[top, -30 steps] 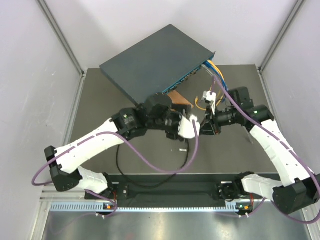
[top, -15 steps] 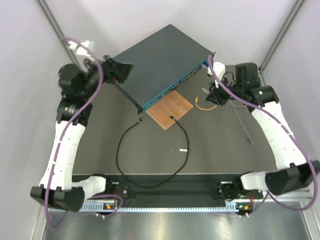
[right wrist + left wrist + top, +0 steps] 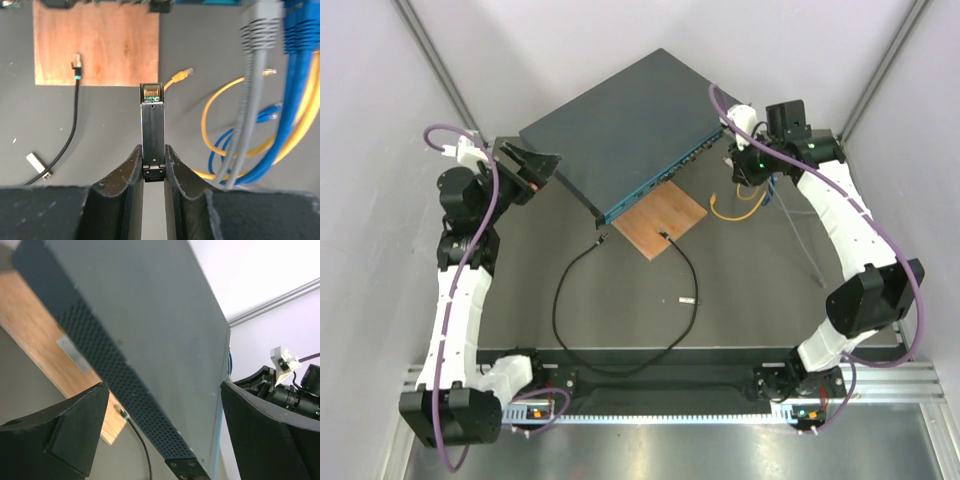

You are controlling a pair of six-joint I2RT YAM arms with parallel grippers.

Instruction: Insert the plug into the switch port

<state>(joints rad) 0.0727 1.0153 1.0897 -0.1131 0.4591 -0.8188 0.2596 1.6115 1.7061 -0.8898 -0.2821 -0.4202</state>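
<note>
Two pads of the right gripper [image 3: 153, 151] clench the rear end of a slim metal transceiver module [image 3: 151, 120], which juts straight ahead of them. The plug [image 3: 76, 62] lies ahead and left of those fingers on the wooden board [image 3: 115, 45], apart from the switch port [image 3: 692, 157] row beyond. The left gripper [image 3: 164, 388] stands released, fingers wide apart, the switch [image 3: 150, 315] ahead between them. A silver label [image 3: 72, 354] on the board is unreadable
</note>
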